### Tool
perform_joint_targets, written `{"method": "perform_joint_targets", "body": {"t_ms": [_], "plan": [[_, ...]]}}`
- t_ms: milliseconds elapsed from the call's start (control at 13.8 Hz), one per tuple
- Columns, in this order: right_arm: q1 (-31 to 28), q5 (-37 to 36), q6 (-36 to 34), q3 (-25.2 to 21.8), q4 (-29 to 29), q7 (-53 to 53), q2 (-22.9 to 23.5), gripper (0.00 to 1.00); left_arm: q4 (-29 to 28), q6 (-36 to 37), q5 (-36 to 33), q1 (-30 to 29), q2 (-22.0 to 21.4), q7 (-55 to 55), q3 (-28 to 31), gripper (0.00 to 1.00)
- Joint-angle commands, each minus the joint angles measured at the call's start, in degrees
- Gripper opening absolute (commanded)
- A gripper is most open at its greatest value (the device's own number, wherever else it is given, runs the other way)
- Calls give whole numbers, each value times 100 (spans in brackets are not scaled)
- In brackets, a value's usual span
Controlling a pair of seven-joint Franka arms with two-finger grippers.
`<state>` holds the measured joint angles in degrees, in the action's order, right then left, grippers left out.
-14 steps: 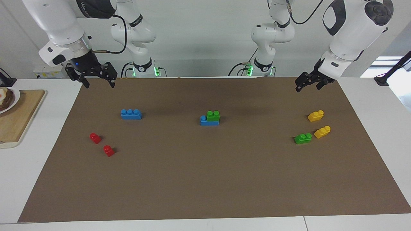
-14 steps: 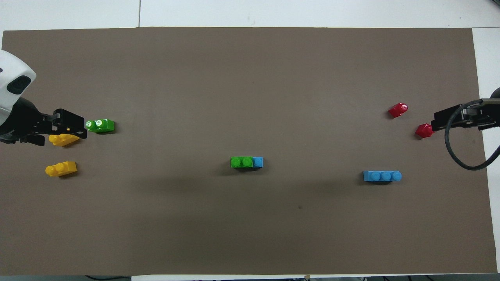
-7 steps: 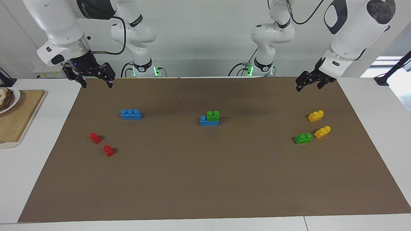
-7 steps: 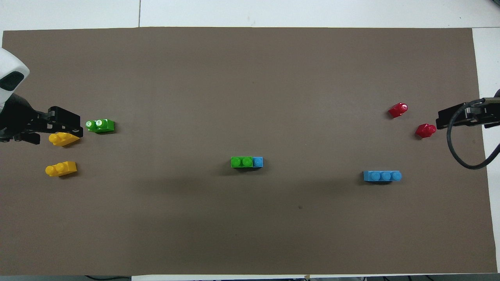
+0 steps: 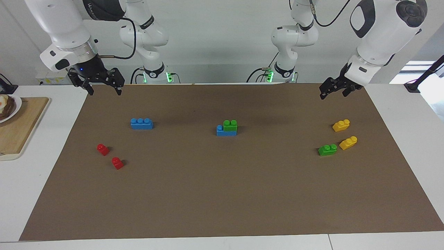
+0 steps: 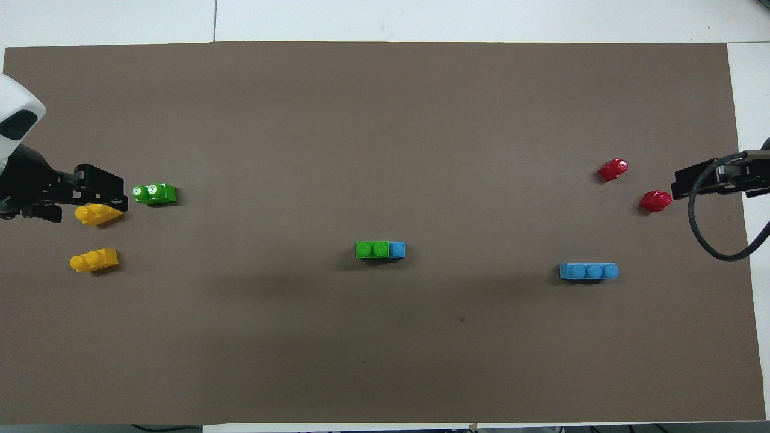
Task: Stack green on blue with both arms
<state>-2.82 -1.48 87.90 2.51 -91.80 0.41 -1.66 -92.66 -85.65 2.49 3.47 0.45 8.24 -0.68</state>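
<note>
In the middle of the brown mat, a green brick [image 5: 230, 125] [image 6: 372, 249] sits stacked on a blue brick [image 5: 220, 131] [image 6: 397, 249], leaving one blue stud bare. A second green brick [image 5: 327, 149] [image 6: 154, 193] lies loose toward the left arm's end. A second blue brick [image 5: 141, 123] [image 6: 588, 271] lies loose toward the right arm's end. My left gripper [image 5: 333, 94] [image 6: 117, 193] hangs open and empty, high over the mat's edge near the yellow bricks. My right gripper [image 5: 105, 93] [image 6: 677, 185] hangs open and empty over the mat's edge at its own end.
Two red one-stud bricks [image 5: 103, 149] [image 5: 117, 163] lie near the loose blue brick. Two yellow bricks [image 5: 341, 125] [image 5: 348, 142] lie beside the loose green one. A wooden board [image 5: 20, 128] with a plate of food rests off the mat at the right arm's end.
Both grippers have drawn back a little toward their own ends of the table, then held still. No brick has moved.
</note>
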Motion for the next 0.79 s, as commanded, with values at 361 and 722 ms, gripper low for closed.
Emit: {"method": "perform_joint_targets", "body": {"t_ms": [361,722], "plan": [[-87,-107,43,74,40,-33,26,100,11,101,-100,-13,-299,-24,6,100],[-87,-107,43,83,31,-24,26,100,55,-84,-109,-22,-256,-33,-38,100]]}}
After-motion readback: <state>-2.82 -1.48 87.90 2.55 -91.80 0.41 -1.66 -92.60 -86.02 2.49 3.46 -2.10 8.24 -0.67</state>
